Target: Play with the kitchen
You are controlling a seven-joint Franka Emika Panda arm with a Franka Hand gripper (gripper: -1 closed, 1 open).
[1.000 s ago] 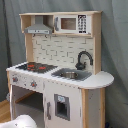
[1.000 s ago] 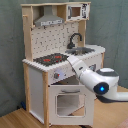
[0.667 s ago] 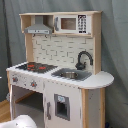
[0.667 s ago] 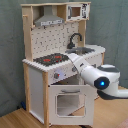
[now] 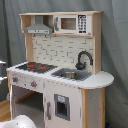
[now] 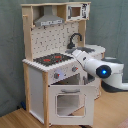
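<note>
The kitchen [image 5: 62,75] is a tall white and light-wood toy unit, seen in both exterior views. It has a red-ringed black hob [image 5: 35,66], a sink [image 5: 70,75] with a black faucet [image 5: 83,59], a grey hood [image 5: 39,28] and a tile-patterned back. In the second exterior view the kitchen [image 6: 55,60] has a windowed oven door [image 6: 67,102] under the knobs. My white arm [image 6: 102,70] reaches in from the second exterior view's right. My gripper [image 6: 76,54] ends in front of the counter edge between the hob [image 6: 52,59] and the sink.
A grey curtain hangs behind the kitchen. The floor [image 6: 15,120] is wood. A white rounded part of my arm [image 5: 20,122] shows at the bottom left of the first exterior view. A toy microwave [image 5: 70,23] sits on the top shelf.
In the second exterior view my arm has risen; its blue-lit joint now sits higher, level with the knob panel. The kitchen has not moved.
</note>
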